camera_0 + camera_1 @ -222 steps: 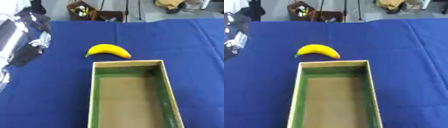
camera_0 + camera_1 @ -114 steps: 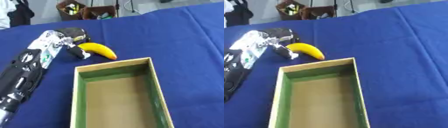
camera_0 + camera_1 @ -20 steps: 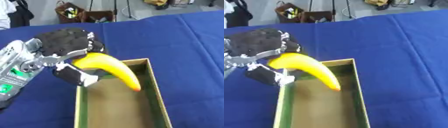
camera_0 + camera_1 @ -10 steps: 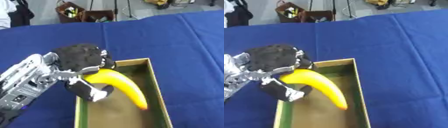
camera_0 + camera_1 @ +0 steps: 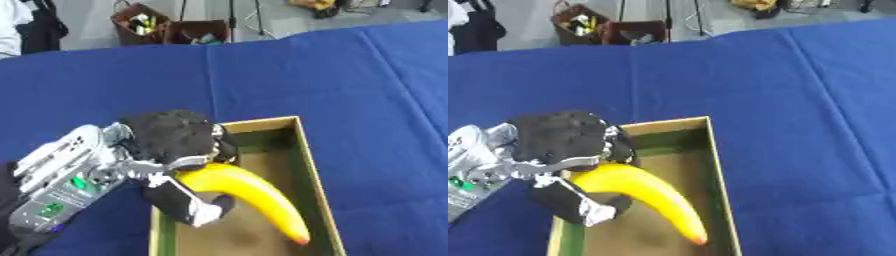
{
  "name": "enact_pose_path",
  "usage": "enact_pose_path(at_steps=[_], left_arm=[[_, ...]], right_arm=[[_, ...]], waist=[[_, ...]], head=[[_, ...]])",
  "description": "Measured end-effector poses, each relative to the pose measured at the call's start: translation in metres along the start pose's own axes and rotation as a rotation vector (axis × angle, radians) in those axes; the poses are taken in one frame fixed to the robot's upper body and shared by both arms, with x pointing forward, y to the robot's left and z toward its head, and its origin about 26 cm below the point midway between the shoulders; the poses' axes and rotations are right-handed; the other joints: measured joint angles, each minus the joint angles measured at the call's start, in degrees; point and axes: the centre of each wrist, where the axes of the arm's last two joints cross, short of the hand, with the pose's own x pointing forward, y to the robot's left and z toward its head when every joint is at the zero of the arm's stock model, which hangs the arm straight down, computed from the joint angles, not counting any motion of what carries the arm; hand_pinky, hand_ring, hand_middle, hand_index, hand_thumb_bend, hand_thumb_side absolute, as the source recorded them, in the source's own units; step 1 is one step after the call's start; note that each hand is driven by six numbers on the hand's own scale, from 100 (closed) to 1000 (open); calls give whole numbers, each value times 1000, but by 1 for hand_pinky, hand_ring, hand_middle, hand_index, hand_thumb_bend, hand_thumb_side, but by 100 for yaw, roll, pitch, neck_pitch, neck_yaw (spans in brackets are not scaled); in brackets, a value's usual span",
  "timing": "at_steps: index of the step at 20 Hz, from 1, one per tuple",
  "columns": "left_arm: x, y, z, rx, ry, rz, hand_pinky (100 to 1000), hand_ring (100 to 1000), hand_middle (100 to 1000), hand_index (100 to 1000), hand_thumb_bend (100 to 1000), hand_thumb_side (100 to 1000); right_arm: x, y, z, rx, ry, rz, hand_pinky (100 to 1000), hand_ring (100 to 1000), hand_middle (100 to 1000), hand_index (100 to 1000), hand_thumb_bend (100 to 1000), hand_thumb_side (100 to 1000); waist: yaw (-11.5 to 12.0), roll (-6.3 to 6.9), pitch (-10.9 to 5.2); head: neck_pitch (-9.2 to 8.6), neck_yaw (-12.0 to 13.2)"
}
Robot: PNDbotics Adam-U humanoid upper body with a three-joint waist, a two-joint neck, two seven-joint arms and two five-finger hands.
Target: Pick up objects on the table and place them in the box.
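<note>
One banana (image 5: 249, 192) is held over the box (image 5: 306, 160), its tip low inside, with the left hand (image 5: 171, 145) curled round its stem end; best lower it flat to the floor, clear of the walls, before releasing.

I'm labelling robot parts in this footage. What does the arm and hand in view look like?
The left hand is black with a rough, textured back; its fingers are dark with pale tips. The forearm is silver metal, with small green lights and thin cables near the wrist.
</note>
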Motion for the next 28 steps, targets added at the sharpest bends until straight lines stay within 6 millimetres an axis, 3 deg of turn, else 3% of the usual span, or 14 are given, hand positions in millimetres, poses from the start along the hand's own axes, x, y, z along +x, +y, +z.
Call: enact_pose_path(at_steps=[3, 10, 17, 18, 20, 22, 24, 28], left_arm=[[1, -1, 0, -44, -9, -30, 522, 713, 731, 886, 189, 671], [-1, 0, 1, -98, 4, -92, 566, 758, 768, 916, 303, 703], [-8, 12, 7, -2, 46, -130, 539, 735, 731, 888, 236, 663], [-9, 15, 8, 27, 54, -133, 518, 713, 706, 867, 170, 640], [-13, 21, 12, 88, 81, -130, 484, 678, 675, 842, 104, 678], [-18, 26, 17, 152, 115, -107, 484, 678, 675, 842, 104, 678], [-24, 28, 22, 217, 150, -70, 431, 622, 638, 815, 100, 780], [-33, 23, 30, 352, 206, 65, 419, 606, 629, 824, 100, 865]], right_arm=[[0, 0, 0, 0, 0, 0, 740, 618, 577, 735, 100, 619], [0, 0, 0, -3, 2, -1, 740, 619, 577, 735, 100, 619], [0, 0, 1, -6, 3, 0, 740, 619, 577, 735, 100, 618], [0, 0, 1, -7, 4, 0, 739, 619, 578, 735, 100, 619], [0, -1, 3, -9, 9, 3, 740, 619, 579, 735, 100, 621], [0, -2, 3, -12, 9, 3, 740, 619, 579, 735, 100, 621], [0, -2, 4, -17, 9, 6, 740, 620, 580, 735, 100, 624], [0, -5, 5, -36, 10, 14, 740, 621, 581, 735, 100, 628]], waist=[[-3, -1, -24], [10, -14, -50], [38, -45, -59], [53, -54, -62], [110, -85, -67], [141, -110, -74], [188, -125, -81], [357, -247, -116]], head=[[0, 6], [8, 6], [11, -18], [12, -21], [14, -45], [20, -72], [36, -109], [62, -224]])
